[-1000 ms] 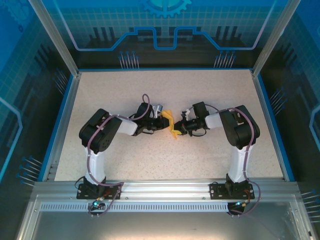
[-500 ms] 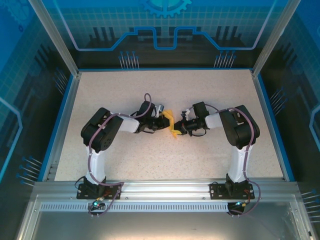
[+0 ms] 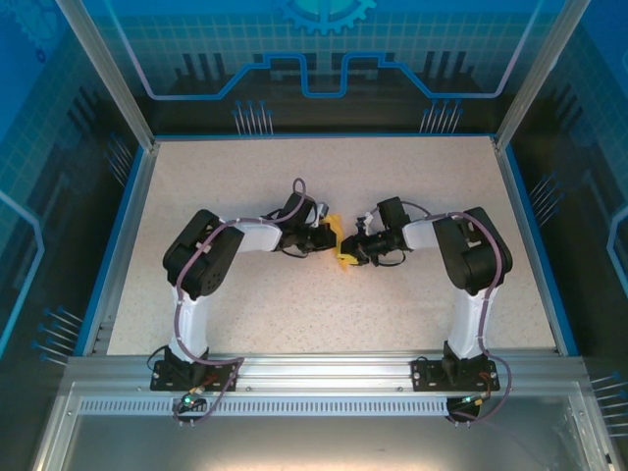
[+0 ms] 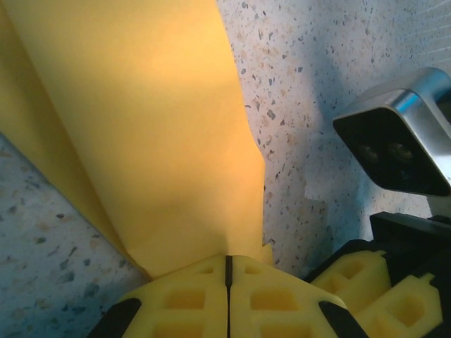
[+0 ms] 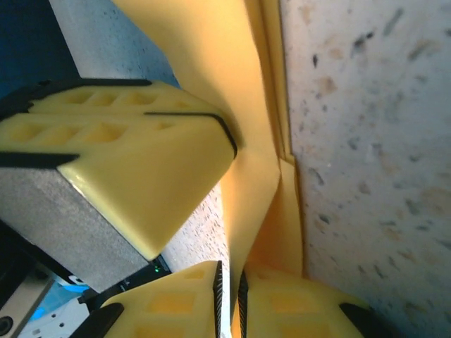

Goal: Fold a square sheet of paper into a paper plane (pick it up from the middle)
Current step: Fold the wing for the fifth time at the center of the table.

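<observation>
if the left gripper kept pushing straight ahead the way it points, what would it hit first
Probably the right gripper. The left gripper points right, pinching the folded orange-yellow paper sheet, with the right one just beyond it. Depth is unclear.

No readable text, labels, brands or numbers anywhere I look. Gear emblem on blue back wall (image 3: 324, 15), top centre of frame; no lettering.

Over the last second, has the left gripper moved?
Yes. In the top view the left gripper has turned a little with its fingertips almost in place, closing on the paper that the right gripper also grips.
</observation>
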